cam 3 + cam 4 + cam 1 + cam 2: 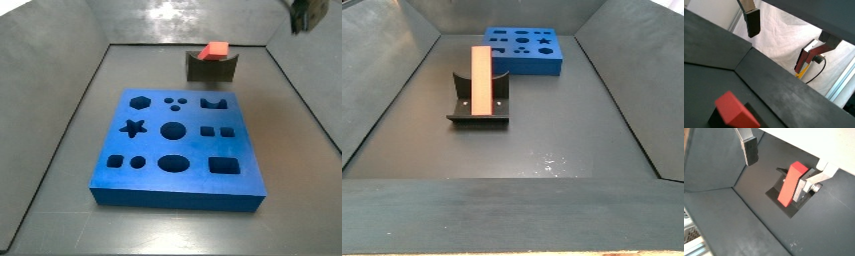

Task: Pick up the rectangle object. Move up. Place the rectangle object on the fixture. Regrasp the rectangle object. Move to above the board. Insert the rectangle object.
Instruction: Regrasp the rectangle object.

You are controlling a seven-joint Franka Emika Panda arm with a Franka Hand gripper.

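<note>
The red-orange rectangle object [481,85] rests on the dark fixture [478,112] and stretches across its notch. A side view shows its end [211,50] poking above the fixture [211,70]. The blue board [177,140] lies flat on the floor nearby, its cut-outs empty. My gripper [311,14] hangs high at the enclosure's edge, off to one side of the fixture. Both wrist views show the gripper [776,174] open, its dark-padded fingers [751,24] wide apart with nothing gripped. The rectangle object [791,182] lies well below the fingers.
Grey walls slope up around the dark floor [543,170]. The board [525,50] lies beyond the fixture towards the far wall. White cloth [784,35] and a black cable [804,74] show outside the enclosure.
</note>
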